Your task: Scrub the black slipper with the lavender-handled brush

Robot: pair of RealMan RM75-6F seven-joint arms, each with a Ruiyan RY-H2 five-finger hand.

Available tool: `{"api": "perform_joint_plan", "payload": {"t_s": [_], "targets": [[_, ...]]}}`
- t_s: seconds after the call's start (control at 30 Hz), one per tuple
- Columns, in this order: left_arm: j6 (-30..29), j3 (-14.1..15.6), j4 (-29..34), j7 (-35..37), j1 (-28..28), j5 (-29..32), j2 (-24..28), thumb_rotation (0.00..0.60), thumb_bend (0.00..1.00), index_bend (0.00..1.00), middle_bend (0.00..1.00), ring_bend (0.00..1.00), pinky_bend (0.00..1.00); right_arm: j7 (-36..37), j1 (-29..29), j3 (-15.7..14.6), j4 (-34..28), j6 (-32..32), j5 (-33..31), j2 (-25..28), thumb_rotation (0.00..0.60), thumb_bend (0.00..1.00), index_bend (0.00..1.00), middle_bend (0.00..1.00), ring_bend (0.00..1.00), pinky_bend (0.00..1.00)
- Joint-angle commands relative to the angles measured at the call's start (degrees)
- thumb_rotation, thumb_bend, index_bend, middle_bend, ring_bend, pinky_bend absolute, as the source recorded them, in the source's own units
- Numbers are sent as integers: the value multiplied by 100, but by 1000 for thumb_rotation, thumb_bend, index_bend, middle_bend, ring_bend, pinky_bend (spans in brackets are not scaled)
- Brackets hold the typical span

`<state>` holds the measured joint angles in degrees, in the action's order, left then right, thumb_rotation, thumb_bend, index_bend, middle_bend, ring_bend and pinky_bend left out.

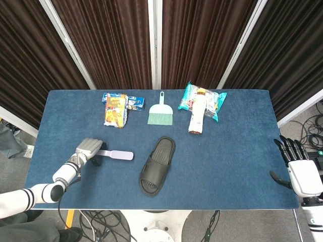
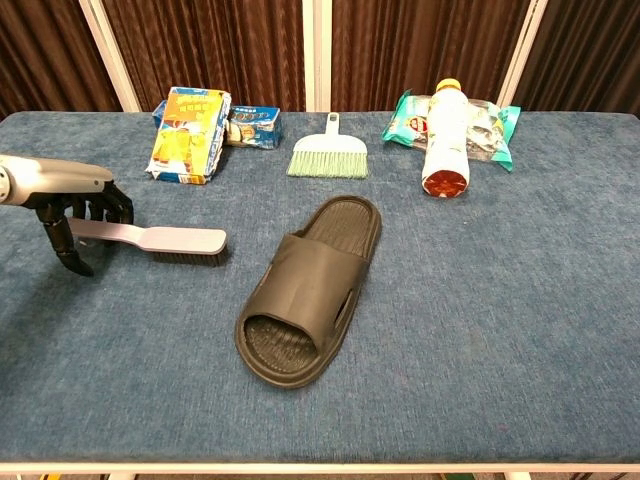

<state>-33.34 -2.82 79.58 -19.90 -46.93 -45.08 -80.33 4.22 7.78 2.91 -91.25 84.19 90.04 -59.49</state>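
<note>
Dark brown pleated curtains (image 1: 106, 40) with white posts (image 1: 155, 43), blue-carpeted table (image 1: 237, 151), grey floor (image 1: 305, 118)

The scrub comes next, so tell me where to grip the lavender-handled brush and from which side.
Grip the lavender-handled brush by its slim handle, at the robot's left end, coming from above. It lies flat, bristles down, head pointing toward the black slipper. The left hand is already over that end.

No wording can be read in either view. The yellow and blue boxes (image 2: 190, 121) at the upper left of the worktop (image 2: 500, 300), the bottle (image 2: 444, 140) and the teal packet (image 2: 495, 125) at the upper right carry print too small and blurred to make out.
</note>
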Motion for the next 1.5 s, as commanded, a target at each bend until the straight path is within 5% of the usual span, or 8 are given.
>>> {"api": "perform_joint_plan", "payload": {"t_s": [0.03,0.3,0.63,0.93,1.17,1.37,1.5], "targets": [[29,60,5,-7,-73,70,-3,600,107,494,576,461,449,-10,3,0,-8,-14,-9,1,600,148,0,0,0,0],[134,283,118,-27,-269,277,36,600,109,527,623,505,600,18,6,15,-4,-74,-91,0,600,149,0,0,0,0],[351,481,184,146,-485,409,48,600,122,546,634,516,608,43,-15,24,-8,-81,-144,9,600,149,0,0,0,0],[228,367,256,592,-397,92,-20,600,399,815,864,743,874,117,-57,20,20,-60,-174,16,600,149,0,0,0,0],[-281,-119,233,1806,198,-978,-124,600,424,993,1000,907,1000,65,-71,22,-43,-32,-150,50,600,149,0,0,0,0],[-1209,-384,271,3273,809,-2334,-204,600,247,1000,1000,993,1000,-165,89,-10,-216,-279,-34,104,600,149,0,0,0,0],[-1929,-369,174,4311,1075,-3291,-249,600,252,1000,1000,1000,1000,-469,405,-20,-463,-701,156,179,600,149,0,1,0,0]]}}
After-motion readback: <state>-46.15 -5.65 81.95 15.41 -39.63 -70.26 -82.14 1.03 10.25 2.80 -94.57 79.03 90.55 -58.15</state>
